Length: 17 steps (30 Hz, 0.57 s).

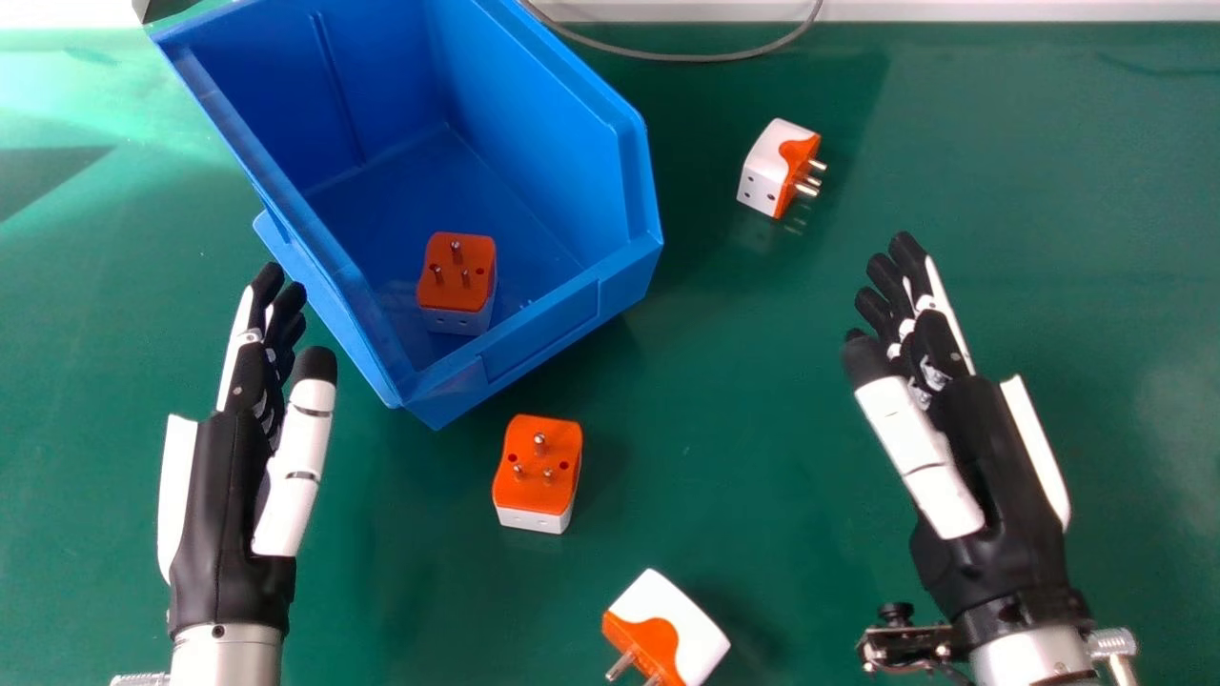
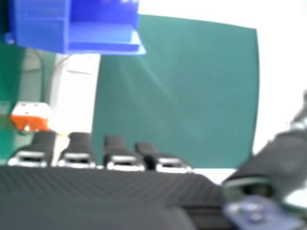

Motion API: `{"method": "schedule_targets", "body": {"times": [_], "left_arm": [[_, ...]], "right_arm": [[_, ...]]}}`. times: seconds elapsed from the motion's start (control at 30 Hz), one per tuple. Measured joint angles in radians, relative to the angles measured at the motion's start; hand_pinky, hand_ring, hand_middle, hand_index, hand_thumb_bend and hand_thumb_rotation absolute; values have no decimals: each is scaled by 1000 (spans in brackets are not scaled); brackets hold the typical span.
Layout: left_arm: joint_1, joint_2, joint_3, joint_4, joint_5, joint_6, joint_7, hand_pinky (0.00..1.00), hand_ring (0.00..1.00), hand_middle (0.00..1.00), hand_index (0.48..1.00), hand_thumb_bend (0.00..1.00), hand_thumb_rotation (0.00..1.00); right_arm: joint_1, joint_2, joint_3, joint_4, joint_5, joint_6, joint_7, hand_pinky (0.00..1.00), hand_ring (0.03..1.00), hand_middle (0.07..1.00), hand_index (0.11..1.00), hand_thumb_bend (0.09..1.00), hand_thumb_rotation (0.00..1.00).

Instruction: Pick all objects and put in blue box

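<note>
Left hand (image 1: 229,476) and right hand (image 1: 991,467) have straight, empty fingers. A blue box (image 1: 543,332) holds one orange-and-white adapter (image 1: 459,274); three similar adapters (image 1: 540,467) rest outside.

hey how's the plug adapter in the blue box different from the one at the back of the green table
The boxed adapter sits inside the blue box, while the back adapter lies on the green table. The boxed adapter's pins point up; the back adapter's point sideways, toward the robot's right. Both are orange and white with metal pins.
</note>
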Motion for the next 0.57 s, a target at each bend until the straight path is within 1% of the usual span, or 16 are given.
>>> {"method": "schedule_targets", "body": {"times": [0.07,0.1,0.13,0.17,0.2,0.23,0.27,0.3,0.33,0.4,0.43,0.47,0.5,0.57], "left_arm": [[4,-7,0,-28,-70,45,-41,999,998,997,998,464,977],[6,-10,0,-45,-108,76,-63,1000,999,999,999,447,986],[9,-12,0,-61,-136,105,-77,1000,999,999,1000,439,989],[10,-13,1,-71,-156,124,-87,1000,999,999,1000,430,991],[11,-16,3,-86,-188,151,-102,1000,1000,1000,1000,413,993],[12,-20,5,-98,-217,173,-115,1000,1000,1000,1000,413,993],[13,-22,7,-107,-243,192,-128,1000,1000,1000,1000,392,995],[13,-22,9,-112,-262,205,-141,1000,1000,1000,1000,373,996],[13,-24,12,-119,-279,220,-154,1000,1000,1000,1000,344,998],[13,-32,18,-130,-307,240,-170,1000,1000,1000,1000,305,999],[13,-38,23,-133,-317,244,-180,1000,1000,1000,1000,291,999],[13,-42,25,-136,-322,248,-183,1000,1000,1000,1000,277,1000],[13,-45,26,-138,-324,253,-185,1000,1000,1000,1000,263,1000],[14,-53,32,-140,-324,260,-188,1000,1000,1000,1000,230,1000]], "right_arm": [[-1,2,-10,3,24,0,32,996,998,999,999,455,983],[-2,2,-15,4,45,-1,50,998,999,1000,1000,450,989],[-3,2,-22,5,53,-2,63,998,999,1000,1000,448,992],[-4,2,-28,7,58,-3,72,999,1000,1000,1000,446,993],[-5,3,-35,9,70,-3,83,999,1000,1000,1000,440,995],[-5,3,-42,11,81,-4,91,999,1000,1000,1000,440,995],[-6,5,-50,13,85,-4,96,999,1000,1000,1000,434,996],[-7,6,-55,17,88,-6,100,1000,1000,1000,1000,425,997],[-7,8,-60,19,91,-6,103,1000,1000,1000,1000,403,998],[-8,16,-70,23,92,-6,108,1000,1000,1000,1000,381,999],[-8,20,-73,24,92,-6,112,1000,1000,1000,1000,375,1000],[-8,22,-76,26,92,-6,115,1000,1000,1000,1000,369,1000],[-9,24,-78,29,92,-6,118,1000,1000,1000,1000,366,1000],[-9,30,-84,30,92,-6,120,1000,1000,1000,1000,350,1000]]}}
